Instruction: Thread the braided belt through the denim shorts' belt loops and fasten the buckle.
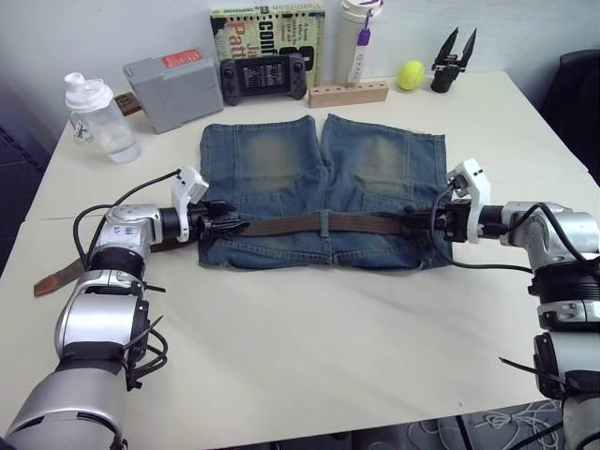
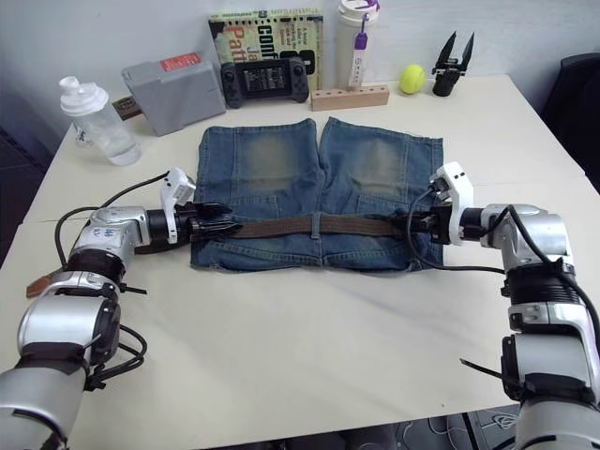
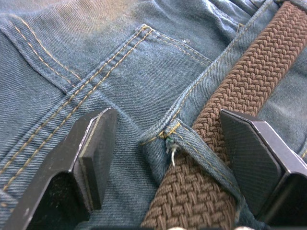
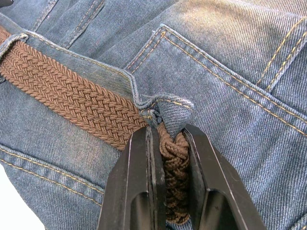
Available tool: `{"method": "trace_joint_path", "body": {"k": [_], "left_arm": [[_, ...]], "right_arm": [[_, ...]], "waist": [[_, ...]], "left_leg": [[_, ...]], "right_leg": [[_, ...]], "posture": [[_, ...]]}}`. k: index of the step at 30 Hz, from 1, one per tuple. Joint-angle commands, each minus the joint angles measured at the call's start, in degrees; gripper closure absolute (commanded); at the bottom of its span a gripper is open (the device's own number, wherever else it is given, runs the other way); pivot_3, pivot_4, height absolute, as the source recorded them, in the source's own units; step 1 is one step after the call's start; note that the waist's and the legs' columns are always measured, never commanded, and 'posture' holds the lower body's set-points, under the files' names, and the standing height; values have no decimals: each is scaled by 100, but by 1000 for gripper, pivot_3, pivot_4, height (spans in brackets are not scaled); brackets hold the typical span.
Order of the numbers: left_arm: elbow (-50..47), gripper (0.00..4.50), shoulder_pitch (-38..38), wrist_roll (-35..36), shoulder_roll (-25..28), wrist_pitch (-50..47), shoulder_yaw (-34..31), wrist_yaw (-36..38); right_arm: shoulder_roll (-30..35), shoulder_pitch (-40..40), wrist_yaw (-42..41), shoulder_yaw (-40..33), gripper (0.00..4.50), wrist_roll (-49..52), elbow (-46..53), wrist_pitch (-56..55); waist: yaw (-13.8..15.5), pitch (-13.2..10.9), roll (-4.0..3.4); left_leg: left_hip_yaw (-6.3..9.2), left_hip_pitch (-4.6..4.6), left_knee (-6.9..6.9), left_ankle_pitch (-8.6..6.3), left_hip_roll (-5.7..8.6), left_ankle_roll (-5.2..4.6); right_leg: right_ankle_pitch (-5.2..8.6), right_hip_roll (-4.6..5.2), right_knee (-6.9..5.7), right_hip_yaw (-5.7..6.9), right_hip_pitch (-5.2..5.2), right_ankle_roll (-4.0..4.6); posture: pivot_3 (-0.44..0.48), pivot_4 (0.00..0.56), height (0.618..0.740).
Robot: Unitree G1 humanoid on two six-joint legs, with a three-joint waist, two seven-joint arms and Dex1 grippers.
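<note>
- Threading step: braided belt (image 1: 309, 223) lies along the waistband of the denim shorts (image 1: 323, 159), centre frame, under the belt loops (image 3: 192, 143).
- My right gripper (image 4: 168, 158), centre-right, is clamped on the belt just past a loop.
- My left gripper (image 3: 168, 158), centre-left, has its jaws apart, straddling belt and loop.
- Both forearms reach inward, low over the table (image 1: 328, 337).
- Next move, I judge: left closes on the belt and loop; buckle not yet fastened.
</note>
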State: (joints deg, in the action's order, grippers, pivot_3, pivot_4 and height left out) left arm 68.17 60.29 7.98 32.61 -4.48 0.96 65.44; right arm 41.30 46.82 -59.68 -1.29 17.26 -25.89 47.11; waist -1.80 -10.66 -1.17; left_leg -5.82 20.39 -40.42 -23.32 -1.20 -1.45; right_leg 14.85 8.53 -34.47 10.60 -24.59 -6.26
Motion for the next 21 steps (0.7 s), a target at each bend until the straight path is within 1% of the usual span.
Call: {"method": "trace_joint_path", "body": {"k": [1,2,3,4,5,6,7,9,10,18,21], "left_arm": [[191,1305,0,-238,31,-58,9,-101],[197,1478,12,-242,38,-42,-15,-97],[202,1919,21,-247,42,-28,-34,-95],[206,2252,26,-261,43,-17,-54,-94],[185,2745,23,-299,59,45,-46,-58],[170,3100,19,-329,70,88,-40,-30],[146,3570,11,-345,82,119,-37,10],[116,4371,-13,-386,103,206,-20,35],[107,4500,-26,-415,112,259,-10,32],[-74,4500,-79,-327,197,479,-228,-17],[-520,4500,-236,-60,264,726,-530,-110]], "right_arm": [[-39,-63,76,-185,4262,199,376,99],[-60,-73,115,-203,4262,209,394,95],[-74,-81,147,-215,4262,221,409,95],[-82,-88,171,-224,4262,232,420,98],[-102,-82,206,-231,4262,224,392,66],[-112,-79,230,-234,4262,220,372,44],[-124,-70,248,-232,4262,206,348,5],[-135,-56,274,-232,4262,191,321,-58],[-137,-50,285,-233,4262,187,312,-84],[-179,10,450,-435,4262,221,214,-512],[-154,-241,401,-705,4262,447,733,-743]], "waist": [[0,0,0],[0,0,0],[0,0,1],[0,0,1],[-1,0,0],[-3,1,1],[-4,0,1],[-6,0,0],[-6,1,1],[-15,0,1],[-17,0,1]], "left_leg": [[0,-1,-1,0,0,0],[0,-1,-2,0,1,0],[0,-2,-2,0,1,0],[0,-3,-2,0,1,0],[0,-3,-2,0,1,0],[0,-3,-2,0,1,0],[0,-4,-3,0,1,0],[-1,-4,-4,0,1,0],[-1,-4,-4,0,1,0],[-1,-4,-7,0,1,0],[0,-4,-8,0,1,0]], "right_leg": [[0,1,-2,-1,0,0],[0,2,-2,-2,0,0],[0,1,-2,-1,0,0],[0,1,-4,-2,0,0],[0,1,-5,-2,0,0],[0,1,-6,-3,0,0],[0,1,-6,-3,0,0],[0,1,-7,-4,0,0],[0,2,-8,-4,0,0],[0,2,-13,-3,-1,0],[0,2,-14,-3,-1,0]], "posture": [[0,150,731],[0,150,731],[0,150,731],[0,150,731],[0,150,731],[0,150,731],[0,150,731],[0,150,731],[0,150,731],[0,150,731],[0,150,731]]}}
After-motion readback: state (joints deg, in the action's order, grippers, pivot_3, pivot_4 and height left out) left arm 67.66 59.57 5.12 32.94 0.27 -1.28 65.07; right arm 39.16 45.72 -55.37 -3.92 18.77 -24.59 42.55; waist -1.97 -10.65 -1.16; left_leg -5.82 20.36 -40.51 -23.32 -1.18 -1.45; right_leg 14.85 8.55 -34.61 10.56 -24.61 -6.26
